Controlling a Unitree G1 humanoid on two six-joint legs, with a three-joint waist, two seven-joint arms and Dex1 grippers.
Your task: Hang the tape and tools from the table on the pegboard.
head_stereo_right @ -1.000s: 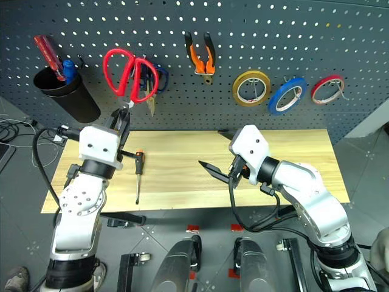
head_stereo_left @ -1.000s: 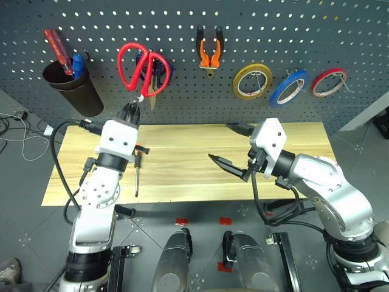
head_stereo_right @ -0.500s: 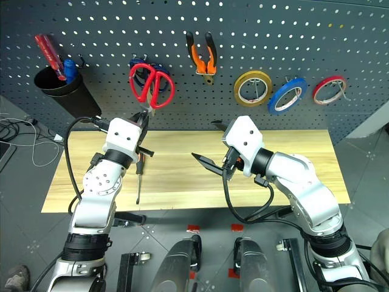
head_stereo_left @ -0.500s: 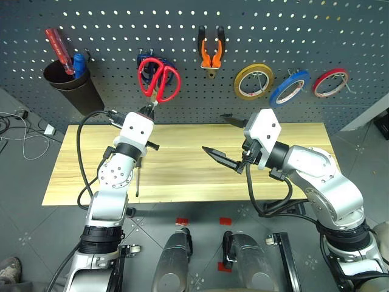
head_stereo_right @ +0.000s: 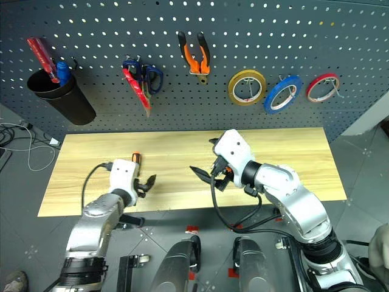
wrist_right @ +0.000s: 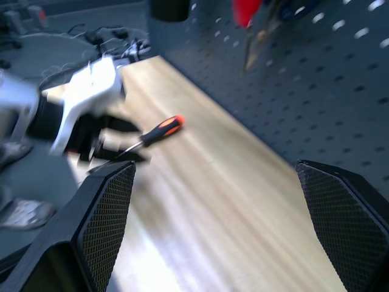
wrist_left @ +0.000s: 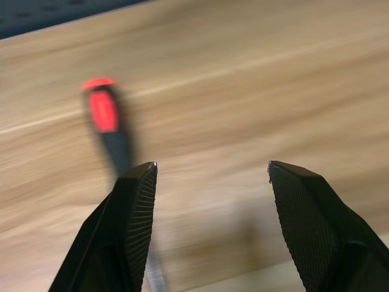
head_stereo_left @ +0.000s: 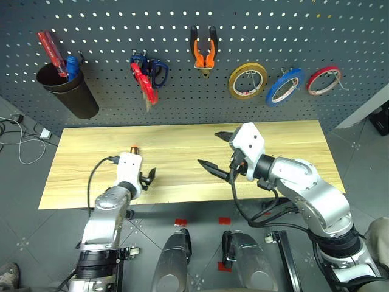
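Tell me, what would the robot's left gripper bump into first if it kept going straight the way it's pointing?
Probably the screwdriver. The left gripper points low across the table with its fingers apart, and the black-and-orange handle lies just ahead, nearer one finger. Depth is hard to judge, so it might scrape the wood first.

Wood, perforated metal and textured black finger pads

The table point(head_stereo_left: 292, 140) has a pale, matt plank top with visible grain; the pegboard point(head_stereo_left: 340, 30) looks like dark grey matt metal; the left gripper point(wrist_left: 209, 182) fingers point(wrist_left: 137, 213) carry a finely ribbed black surface; the screwdriver point(wrist_left: 108, 118) handle looks smooth plastic.
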